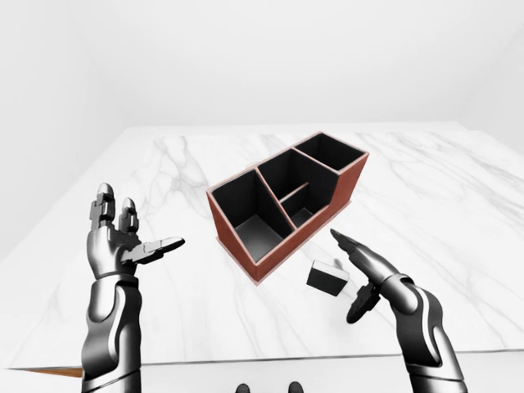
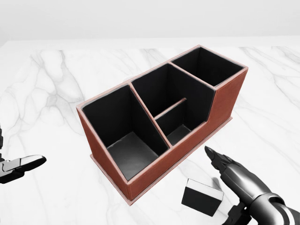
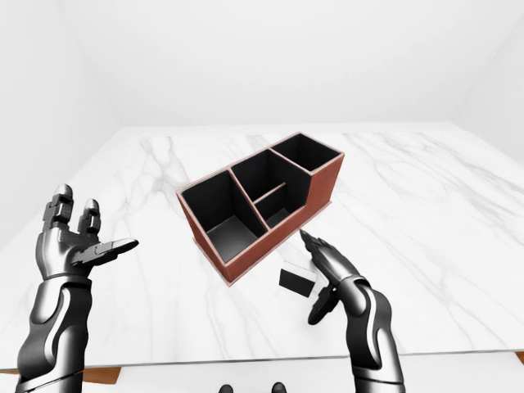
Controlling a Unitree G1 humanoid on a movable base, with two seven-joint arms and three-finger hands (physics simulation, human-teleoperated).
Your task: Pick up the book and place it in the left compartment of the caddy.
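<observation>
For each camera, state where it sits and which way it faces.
Left-eye view: on the head, looking down across the marble table at the caddy and book; both forearms and the open left hand and right hand show.
Right-eye view: beside it, nearly the same scene shifted left.
Head view: closer and steeper on the caddy; the right hand and part of the left hand show.
All share caddy and book.
</observation>
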